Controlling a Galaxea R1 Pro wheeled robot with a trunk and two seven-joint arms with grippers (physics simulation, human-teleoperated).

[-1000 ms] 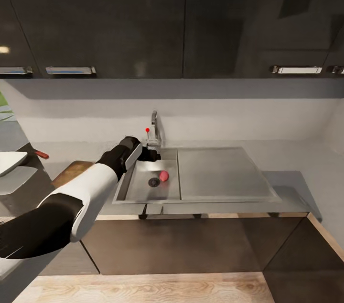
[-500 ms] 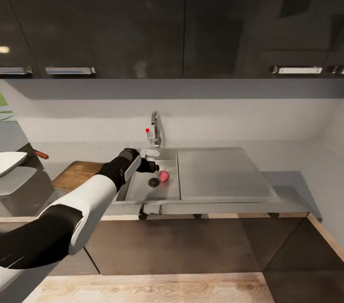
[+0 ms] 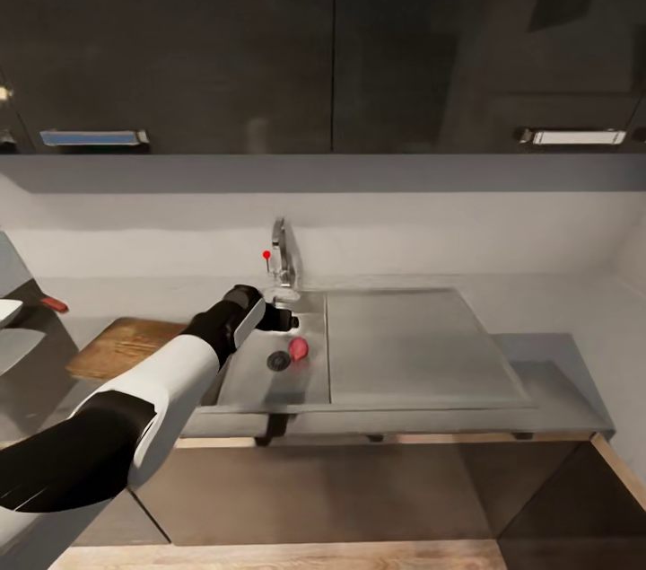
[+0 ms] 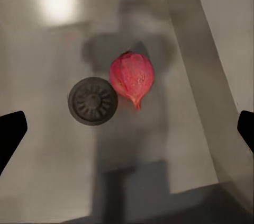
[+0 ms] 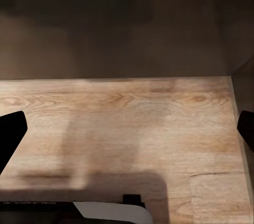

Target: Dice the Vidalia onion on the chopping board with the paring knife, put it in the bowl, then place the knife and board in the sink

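Hovering left gripper jaws wide, empty, above onion beside drain

No readable text, labels, brand names or numbers anywhere in these shots, tbh. There's only some faint lettering on the dark object at the bottom of the right wrist view, not clear enough to make out.

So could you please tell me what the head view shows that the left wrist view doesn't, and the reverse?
Head view alone: the faucet with its red knob, the drainboard, the chopping board, the knife's red handle and the upper cabinets. Left wrist view alone: the left hand's two dark fingertips, spread wide. Both: the red onion beside the drain on the sink floor.
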